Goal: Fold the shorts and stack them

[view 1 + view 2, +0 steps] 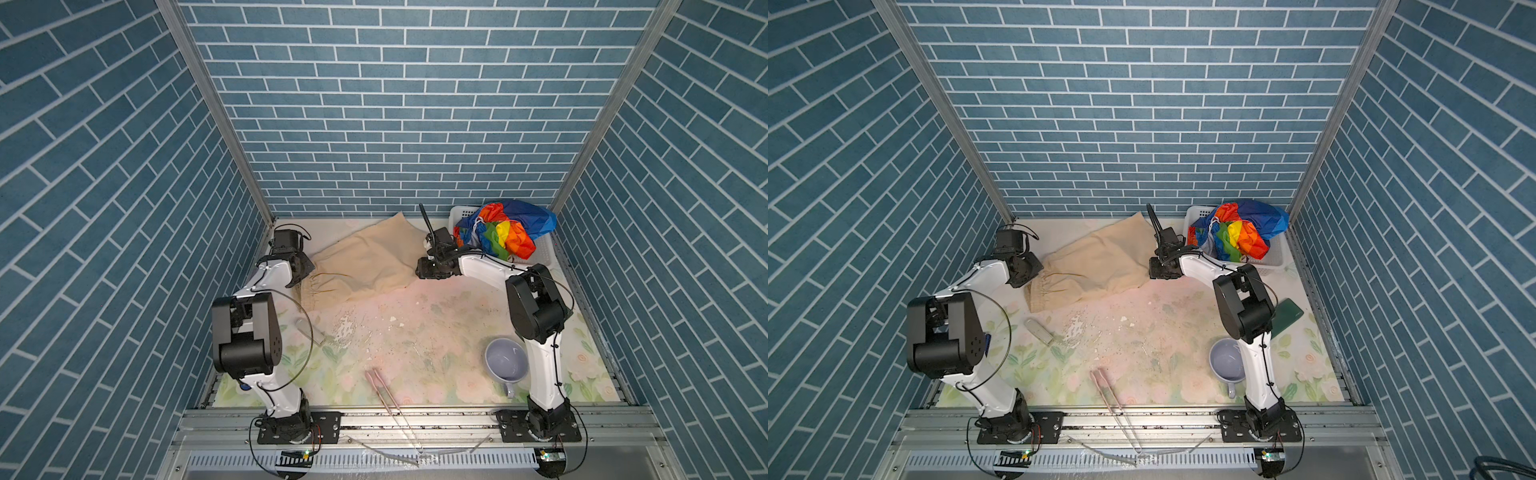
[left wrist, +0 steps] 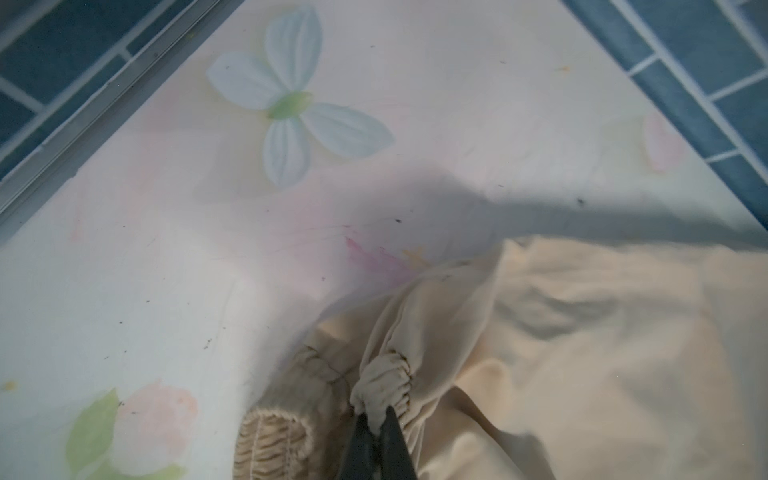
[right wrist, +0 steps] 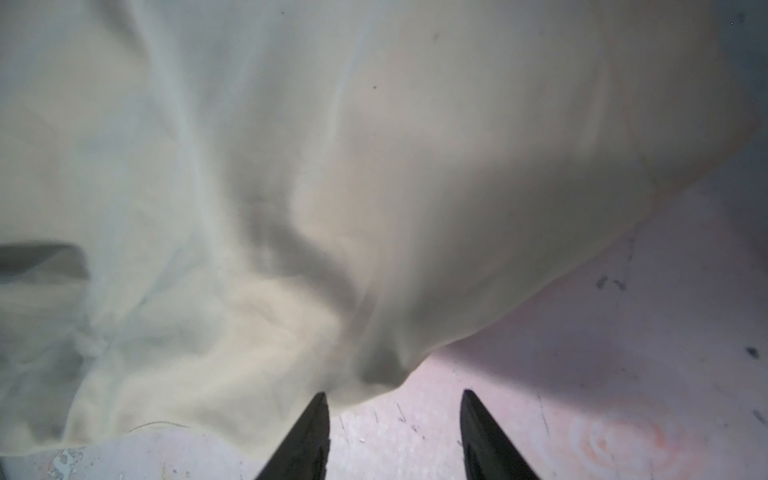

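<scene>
The beige shorts (image 1: pixel 365 262) (image 1: pixel 1100 266) lie spread across the back of the table, gathered waistband toward the left. My left gripper (image 1: pixel 301 276) (image 1: pixel 1025 276) sits at that waistband. In the left wrist view the left gripper (image 2: pixel 376 415) is shut on a bunched bit of the elastic waistband (image 2: pixel 384 380). My right gripper (image 1: pixel 422 272) (image 1: pixel 1154 272) is low at the shorts' right edge. In the right wrist view the right gripper (image 3: pixel 395 399) stands open, bare table between its fingers and the beige shorts' hem (image 3: pixel 374 374) just ahead. The rainbow-striped shorts (image 1: pixel 505 232) (image 1: pixel 1237 232) lie crumpled in the basket.
A white perforated basket (image 1: pixel 459 212) (image 1: pixel 1273 257) stands at the back right corner. A lilac mug (image 1: pixel 505 361) sits by the right arm's base and a green flat object (image 1: pixel 1287 316) lies behind that arm. Pink tongs (image 1: pixel 386 395) lie at the front edge and a clear tube (image 1: pixel 309 328) at the left.
</scene>
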Tool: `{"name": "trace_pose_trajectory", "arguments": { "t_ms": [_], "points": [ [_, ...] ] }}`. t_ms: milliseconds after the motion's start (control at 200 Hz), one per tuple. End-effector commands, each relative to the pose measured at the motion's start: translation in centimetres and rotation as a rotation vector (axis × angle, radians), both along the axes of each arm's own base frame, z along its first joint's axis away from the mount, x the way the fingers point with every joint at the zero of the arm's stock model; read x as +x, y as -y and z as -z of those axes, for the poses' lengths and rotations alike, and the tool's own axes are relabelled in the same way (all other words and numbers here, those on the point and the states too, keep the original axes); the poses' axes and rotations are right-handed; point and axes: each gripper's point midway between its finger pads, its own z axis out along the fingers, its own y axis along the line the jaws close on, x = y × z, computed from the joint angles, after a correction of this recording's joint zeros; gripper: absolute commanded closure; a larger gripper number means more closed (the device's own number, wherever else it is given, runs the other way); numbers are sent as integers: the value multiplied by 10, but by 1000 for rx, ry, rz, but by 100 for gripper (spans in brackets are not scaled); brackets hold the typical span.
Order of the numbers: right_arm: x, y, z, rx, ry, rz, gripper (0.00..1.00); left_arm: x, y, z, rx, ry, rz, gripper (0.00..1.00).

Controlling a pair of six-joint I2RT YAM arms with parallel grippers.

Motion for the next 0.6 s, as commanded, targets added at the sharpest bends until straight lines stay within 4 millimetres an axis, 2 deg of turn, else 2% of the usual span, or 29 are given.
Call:
{"name": "trace_pose_trajectory", "arguments": {
  "t_ms": [0,80,170,260,355,460,520,585,595],
  "points": [
    [5,-18,-29,61,35,4,49,-10,35,-24,31,9,101,100],
    [2,-22,-30,64,34,-1,50,-22,53,-28,34,-1,134,100],
    [1,-29,-36,76,42,-11,50,-39,62,-27,47,-25,158,100],
    [-3,-50,-49,138,50,-57,47,-55,67,-20,52,-54,176,100],
    [-4,-76,-66,253,46,-94,46,-74,66,-2,56,-108,173,100],
    [-2,-94,-78,315,42,-110,46,-97,63,17,51,-166,156,100],
    [-3,-102,-81,325,38,-124,46,-110,55,23,80,-200,128,100],
    [-8,-117,-95,350,54,-162,46,-120,43,22,131,-218,92,100],
    [-9,-119,-84,340,39,-165,46,-121,41,22,137,-218,86,100]
  ]
}}
